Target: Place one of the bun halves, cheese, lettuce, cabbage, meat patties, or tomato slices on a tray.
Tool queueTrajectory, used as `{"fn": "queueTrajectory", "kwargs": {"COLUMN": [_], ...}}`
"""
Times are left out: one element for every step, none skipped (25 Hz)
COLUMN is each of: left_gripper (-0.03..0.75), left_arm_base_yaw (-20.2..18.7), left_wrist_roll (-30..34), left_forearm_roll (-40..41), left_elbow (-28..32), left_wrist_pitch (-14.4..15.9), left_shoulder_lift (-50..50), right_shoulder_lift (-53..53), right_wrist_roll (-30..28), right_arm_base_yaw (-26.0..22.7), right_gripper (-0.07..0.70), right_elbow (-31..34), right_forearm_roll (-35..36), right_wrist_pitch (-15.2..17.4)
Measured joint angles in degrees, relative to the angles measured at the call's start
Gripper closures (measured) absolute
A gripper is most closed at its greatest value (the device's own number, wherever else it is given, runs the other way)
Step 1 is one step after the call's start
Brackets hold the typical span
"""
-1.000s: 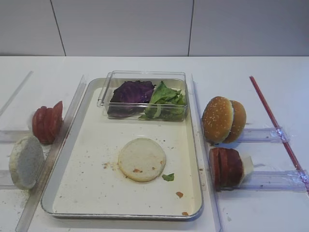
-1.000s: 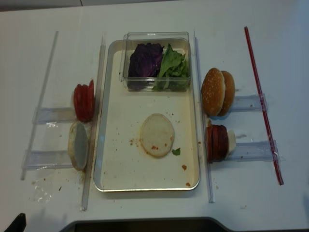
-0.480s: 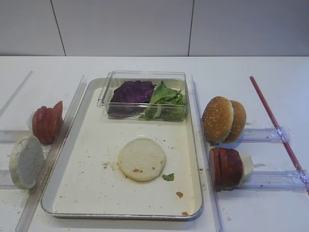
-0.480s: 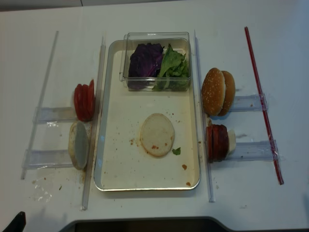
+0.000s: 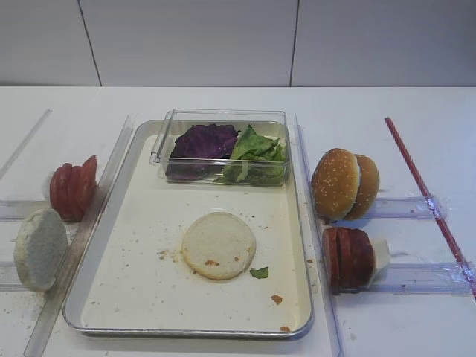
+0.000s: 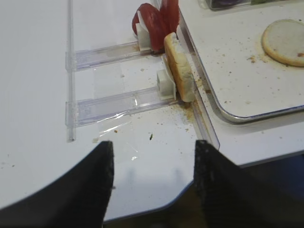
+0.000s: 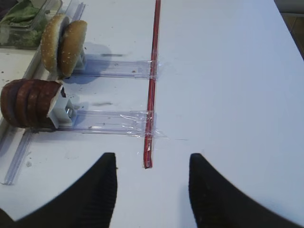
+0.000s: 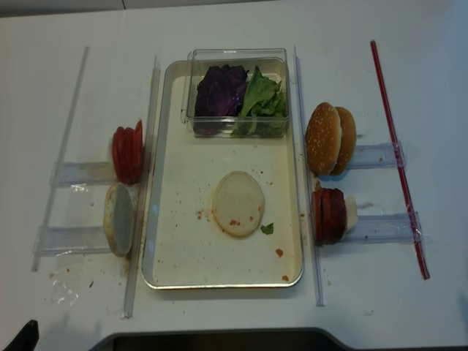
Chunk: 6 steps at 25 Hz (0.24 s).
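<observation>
Both arms are pulled back off the tray (image 5: pixel 111 178). The left gripper (image 6: pixel 152 183) hangs over the table's near edge, jaws apart, nothing between them. The right gripper (image 7: pixel 151 187) is also spread and empty, near a red strip's (image 7: pixel 152 85) end. One pale bun half (image 5: pixel 219 245) lies flat, cut face up, mid-tray, well away from both. Another bun half (image 6: pixel 179 71) stands on edge, ahead of the left gripper, beside the tomato slices (image 6: pixel 159 19).

Lab test bench: bare white table (image 5: pixel 223 100), taped acrylic rails (image 8: pixel 80 172), plain wall panels (image 5: pixel 186 41).
</observation>
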Motion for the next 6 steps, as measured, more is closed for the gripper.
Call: {"fn": "queueTrajectory", "kwargs": {"left_gripper": [0.354,0.355,0.355,0.355,0.355,0.355], "left_arm_base_yaw": [0.0,0.0,0.0,0.0,0.0,0.0], "left_wrist_roll": [0.0,0.0,0.0,0.0,0.0,0.0], "left_forearm_roll": [0.0,0.0,0.0,0.0,0.0,0.0], "left_elbow": [0.0,0.0,0.0,0.0,0.0,0.0], "left_wrist_pitch": [0.0,0.0,0.0,0.0,0.0,0.0], "left_shoulder_lift": [0.0,0.0,0.0,0.0,0.0,0.0], "right_shoulder_lift": [0.0,0.0,0.0,0.0,0.0,0.0], "right_wrist_roll": [0.0,0.0,0.0,0.0,0.0,0.0], "right_arm_base_yaw": [0.0,0.0,0.0,0.0,0.0,0.0], "right_gripper": [0.249,0.249,0.249,0.249,0.249,0.249], "right_elbow": [0.0,0.0,0.0,0.0,0.0,0.0], "right_forearm_roll": [0.0,0.0,0.0,0.0,0.0,0.0], "right_wrist_pitch": [0.0,0.0,0.0,0.0,0.0,0.0]}}
